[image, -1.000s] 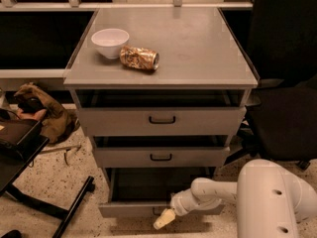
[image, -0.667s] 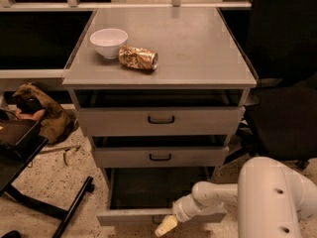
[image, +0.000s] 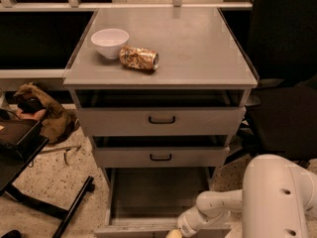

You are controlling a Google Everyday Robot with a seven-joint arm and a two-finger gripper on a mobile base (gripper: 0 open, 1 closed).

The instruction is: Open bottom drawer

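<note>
Below the mid-sized drawer (image: 161, 156), the bottom drawer (image: 148, 192) is seen drawn well out over the speckled floor (image: 44, 182), its plain grey inside exposed, its front panel at the view's lower edge; the pincer (image: 174, 233) is placed near that panel's middle, its state not discernible.

White bowl (image: 110, 42) just beside crushed can (image: 139, 58); brown cloth (image: 42, 110) on floor (image: 44, 182).
</note>
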